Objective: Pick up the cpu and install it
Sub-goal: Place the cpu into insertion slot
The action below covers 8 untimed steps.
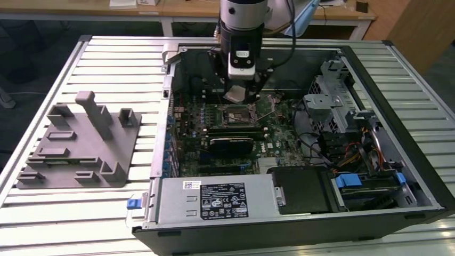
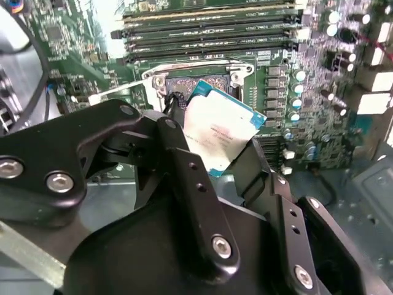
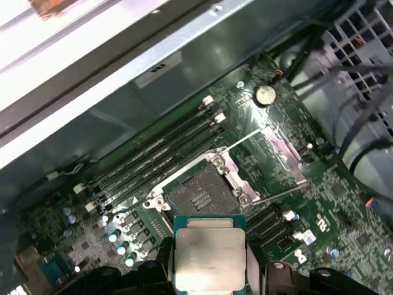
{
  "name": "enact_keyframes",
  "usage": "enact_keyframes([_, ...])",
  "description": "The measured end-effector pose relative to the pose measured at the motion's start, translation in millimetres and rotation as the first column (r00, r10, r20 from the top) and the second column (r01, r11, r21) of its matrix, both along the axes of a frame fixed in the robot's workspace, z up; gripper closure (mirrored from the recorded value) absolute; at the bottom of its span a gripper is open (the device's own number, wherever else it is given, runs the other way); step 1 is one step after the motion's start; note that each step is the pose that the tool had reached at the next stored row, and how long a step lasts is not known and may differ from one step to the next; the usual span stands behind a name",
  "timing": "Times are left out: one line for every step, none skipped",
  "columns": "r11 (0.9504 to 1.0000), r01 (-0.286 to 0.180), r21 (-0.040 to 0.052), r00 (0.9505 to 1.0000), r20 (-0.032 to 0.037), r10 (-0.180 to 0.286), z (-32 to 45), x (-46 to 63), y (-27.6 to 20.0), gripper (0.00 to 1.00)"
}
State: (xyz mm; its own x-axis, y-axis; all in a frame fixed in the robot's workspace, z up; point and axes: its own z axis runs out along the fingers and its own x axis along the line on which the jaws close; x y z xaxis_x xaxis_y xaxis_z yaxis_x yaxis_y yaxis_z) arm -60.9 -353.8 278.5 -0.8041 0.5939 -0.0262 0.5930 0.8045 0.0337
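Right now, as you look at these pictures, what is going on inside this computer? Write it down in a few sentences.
The robot arm's gripper holds the cpu by its edges, above the socket on the motherboard inside the opened computer case. The socket is empty and its metal frame is swung open. The cpu is not yet seated.

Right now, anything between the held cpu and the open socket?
Nothing. In the first wrist view the held cpu hangs near the open socket; no object sits between them, just a bare gap.
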Motion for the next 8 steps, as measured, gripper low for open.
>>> enact_keyframes([0.9999,0.016,0.0000,0.9999,0.0000,-0.016,-0.1,0.0,0.0,0.45])
enact_keyframes([0.9994,0.034,0.0000,0.9994,0.0000,-0.034,-0.2,0.0,0.0,0.45])
enact_keyframes([0.9987,0.050,0.0000,0.9987,0.0000,-0.050,-0.3,0.0,0.0,0.45])
enact_keyframes([0.9977,0.067,0.0000,0.9977,0.0000,-0.067,-0.4,0.0,0.0,0.45])
enact_keyframes([0.9964,0.085,0.0000,0.9964,0.0001,-0.085,-0.5,0.0,0.0,0.45])
enact_keyframes([0.9947,0.103,0.0000,0.9947,0.0000,-0.103,-0.6,0.0,0.0,0.45])
enact_keyframes([0.9927,0.121,0.0000,0.9927,0.0000,-0.121,-0.7,0.0,0.0,0.45])
enact_keyframes([0.9904,0.138,0.0000,0.9904,0.0001,-0.138,-0.8,0.0,0.0,0.45])
